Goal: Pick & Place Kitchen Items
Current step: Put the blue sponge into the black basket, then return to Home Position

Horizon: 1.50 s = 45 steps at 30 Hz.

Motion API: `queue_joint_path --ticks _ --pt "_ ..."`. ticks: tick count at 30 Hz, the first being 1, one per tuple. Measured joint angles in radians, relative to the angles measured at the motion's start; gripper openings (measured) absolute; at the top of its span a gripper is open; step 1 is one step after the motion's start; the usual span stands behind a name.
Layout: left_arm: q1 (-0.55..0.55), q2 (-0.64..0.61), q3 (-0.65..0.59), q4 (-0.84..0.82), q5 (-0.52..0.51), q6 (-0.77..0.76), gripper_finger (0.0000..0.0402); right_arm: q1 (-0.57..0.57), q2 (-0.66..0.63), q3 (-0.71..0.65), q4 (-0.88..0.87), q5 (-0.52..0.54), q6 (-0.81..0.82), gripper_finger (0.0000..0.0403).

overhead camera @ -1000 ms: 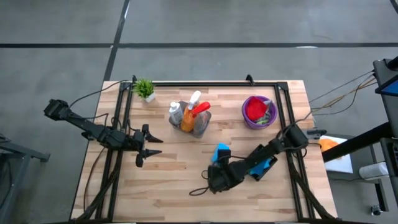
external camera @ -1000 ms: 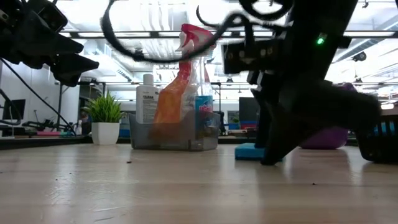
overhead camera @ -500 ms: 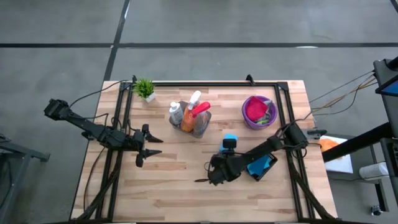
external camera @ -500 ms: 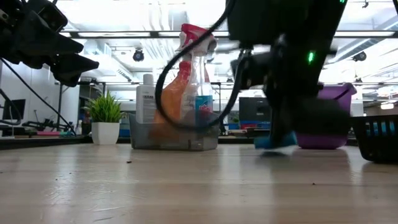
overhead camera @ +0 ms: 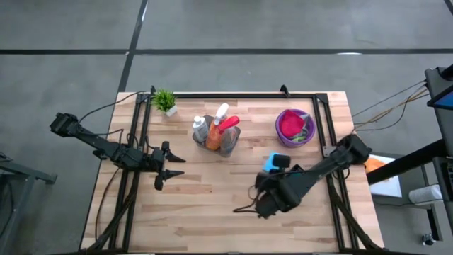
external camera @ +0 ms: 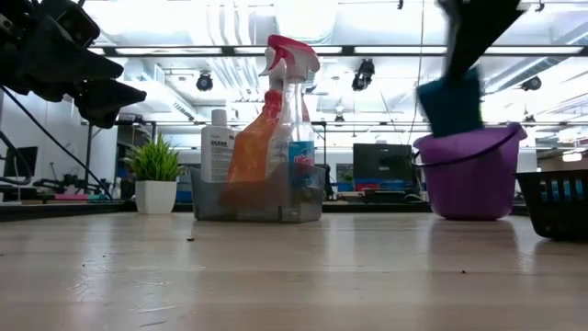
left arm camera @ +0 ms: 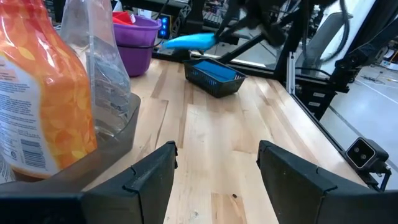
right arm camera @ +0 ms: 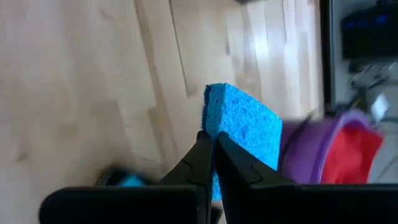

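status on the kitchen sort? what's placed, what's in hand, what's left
Not done yet, by the look of it: bottles stand in the clear bin, cloths sit in the purple bucket, one sponge lies in the black basket. In hand: right gripper is shut on a blue sponge, lifted near the bucket. Left: placing it. Left gripper waits open.

Little legible text anywhere; print on the orange-and-white bottle [left arm camera: 37, 93] label too blurred to make out.

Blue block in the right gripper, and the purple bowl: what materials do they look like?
Blue sponge: looks like soft open-cell foam, matte, with a pitted, porous face. Held by the right gripper. Purple bowl: likely moulded plastic, smooth with a slight sheen and a thin even rim.
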Motion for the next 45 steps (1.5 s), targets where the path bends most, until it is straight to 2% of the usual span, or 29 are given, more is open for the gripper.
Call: queue_joint_path --ticks 6,13,18,24,28,36,39,42,45 --pt "0.0 0.0 0.0 0.0 0.0 0.0 0.0231 0.066 -0.037 -0.008 -0.052 -0.127 0.183 0.0017" --pt "0.0 0.0 0.0 0.0 0.0 0.0 0.0231 0.13 0.0 -0.059 -0.051 -0.264 0.321 0.0017" --pt "0.0 0.0 0.0 0.002 0.0 0.0 0.0231 0.144 0.05 -0.1 -0.043 -0.363 0.323 0.0017" --pt "0.0 0.0 0.0 0.003 0.0 -0.003 0.0231 0.151 0.072 -0.11 -0.01 -0.391 0.285 0.0028" --pt "0.0 0.0 0.0 0.003 0.0 -0.004 0.0231 0.15 0.063 -0.106 -0.008 -0.392 0.297 0.0089" --pt "0.0 0.0 0.0 0.003 0.001 -0.004 0.0231 0.15 0.059 -0.103 -0.005 -0.409 0.272 0.0299" --pt "0.0 0.0 0.0 0.003 0.001 -0.004 0.0231 0.152 0.047 -0.086 -0.003 -0.411 0.251 0.0365" --pt "0.0 0.0 0.0 0.003 0.001 -0.003 0.0231 0.156 0.015 -0.051 0.001 -0.361 0.244 0.0394" --pt "0.0 0.0 0.0 0.003 0.001 -0.001 0.0231 0.175 -0.03 -0.028 0.098 -0.175 0.189 0.0378"
